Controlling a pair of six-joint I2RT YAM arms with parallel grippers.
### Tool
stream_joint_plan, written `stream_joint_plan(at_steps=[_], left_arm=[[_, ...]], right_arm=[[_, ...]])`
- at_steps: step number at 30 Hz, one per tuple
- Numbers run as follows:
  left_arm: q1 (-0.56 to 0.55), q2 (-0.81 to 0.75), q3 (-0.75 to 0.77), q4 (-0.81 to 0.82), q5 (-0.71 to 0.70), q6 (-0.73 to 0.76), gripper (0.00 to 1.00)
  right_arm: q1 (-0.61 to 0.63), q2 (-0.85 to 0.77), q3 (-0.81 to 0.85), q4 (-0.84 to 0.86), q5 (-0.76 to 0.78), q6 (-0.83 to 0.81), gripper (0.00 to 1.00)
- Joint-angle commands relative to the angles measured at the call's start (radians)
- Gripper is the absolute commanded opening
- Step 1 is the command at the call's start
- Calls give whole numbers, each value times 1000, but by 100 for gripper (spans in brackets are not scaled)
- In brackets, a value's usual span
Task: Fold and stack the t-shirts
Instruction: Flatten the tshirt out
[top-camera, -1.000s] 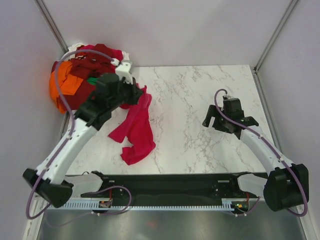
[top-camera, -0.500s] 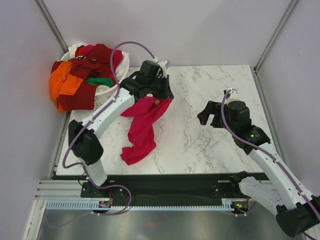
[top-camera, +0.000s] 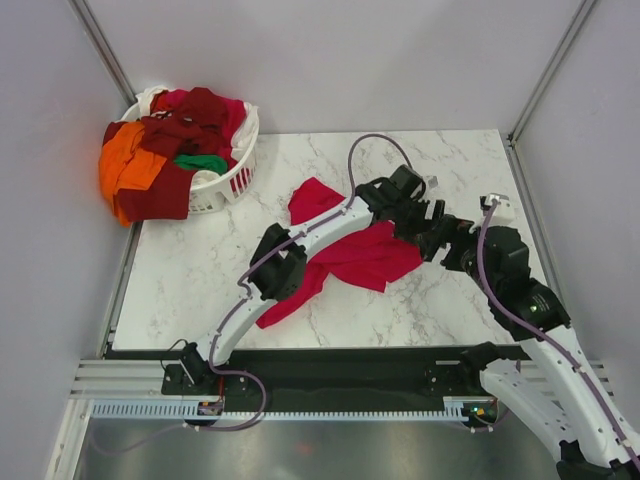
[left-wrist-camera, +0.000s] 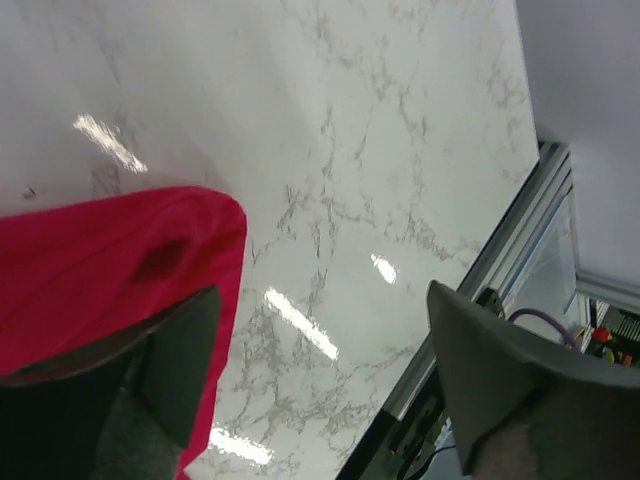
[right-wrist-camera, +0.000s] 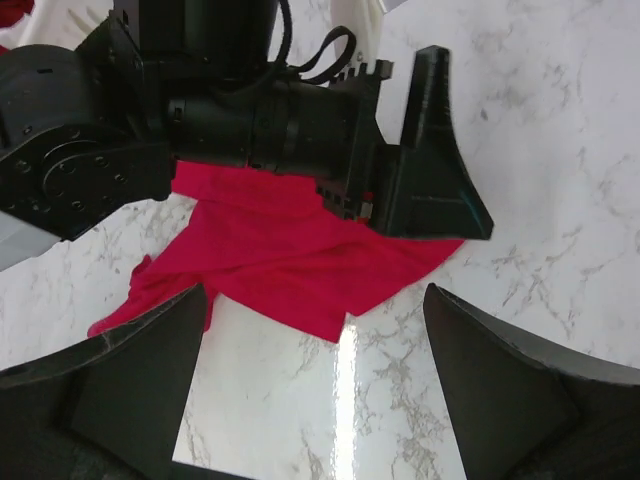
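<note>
A crimson-pink t-shirt (top-camera: 355, 255) lies crumpled and partly spread on the middle of the marble table (top-camera: 190, 275). My left gripper (top-camera: 432, 222) reaches far across to the shirt's right corner and stands open. In the left wrist view the left gripper (left-wrist-camera: 320, 300) holds nothing, and the shirt's edge (left-wrist-camera: 110, 260) lies under one finger. My right gripper (top-camera: 455, 250) hovers open just right of the shirt. In the right wrist view the right gripper (right-wrist-camera: 310, 300) faces the shirt (right-wrist-camera: 280, 265) and the left gripper (right-wrist-camera: 430, 150). More t-shirts, maroon (top-camera: 190, 125), orange (top-camera: 125, 165) and green (top-camera: 200, 162), are heaped at the back left.
The white slotted laundry basket (top-camera: 235, 182) stands at the table's back left corner with the heap spilling over its left side. Grey walls close in the back and both sides. A black rail (top-camera: 330, 375) runs along the near edge.
My left arm swept right from the basket, dragging the pink shirt to the table's middle, then opened and let it go. My right gripper rose, with little sideways movement.
</note>
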Motion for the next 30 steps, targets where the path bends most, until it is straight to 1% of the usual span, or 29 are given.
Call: stream_joint_plan(at_steps=[1,2,3,4,5,6,7,8,9,10,11,12,13,14,15,16,17,18,19,20,21,22,23,25,26,30], left_arm=[[14,-160,-38,7,12,7,100],[23,-200,-76,7,-24,21,100],[36,-240,-159,7,-40,31,100],[69,-287,-202,9,-52,45,100],[89,-368,-244,6,-75,53,100],[112,-415,-322,6,-83,59,100],[166,-455,-357,6,-89,68,100],[194,-542,-389,7,-91,71,100],[223,-582,-449,6,-88,73,100],[273,-622,-475,4,-88,87,100],[295,-669,-527,3,-91,97,100],[315,-749,-555,1,-92,107,100],[347,-795,-583,-3,-95,136,100],[358,-837,-648,-11,-106,154,100],[369,-922,-684,-17,-117,174,100],[376,-965,-724,-26,-133,206,100],[390,-1007,-811,-43,-173,219,100],[396,-1056,-857,-48,-195,229,100],[404,-1143,-905,-52,-215,246,100],[409,-1195,-995,-57,-235,246,100],[412,-1240,-1038,-57,-235,246,100],[416,-1330,-1080,-65,-282,272,100],[419,-1367,-1158,-68,-305,278,100],[427,-1446,-1224,-82,-328,292,100],[430,-1508,-1279,-88,-344,295,100],[438,-1622,-1367,-118,-393,305,100]], right_arm=[[2,88,-46,-27,-81,44,98],[2,109,-66,-16,-134,53,98],[2,128,-109,19,-145,59,98],[5,155,-129,41,-183,73,98],[6,163,-144,61,-217,82,98],[9,168,-169,100,-228,90,98],[20,177,-178,117,-236,109,98],[28,186,-181,128,-239,116,98],[37,201,-183,142,-241,122,98],[61,239,-184,150,-244,126,98],[75,264,-186,156,-245,136,98],[92,292,-191,173,-239,139,98],[127,347,-192,182,-235,140,98],[141,376,-192,185,-227,140,98],[150,428,-185,188,-209,136,98],[161,451,-181,191,-201,136,97],[163,473,-178,190,-190,136,95],[164,491,-175,200,-188,137,94],[170,526,-174,208,-187,136,92],[173,542,-171,213,-182,137,90],[184,574,-165,226,-179,139,88],[187,589,-160,231,-175,142,87],[192,606,-154,234,-163,142,86],[202,654,-134,240,-156,143,84],[209,669,-126,243,-153,148,82],[235,756,-103,265,-129,160,79]])
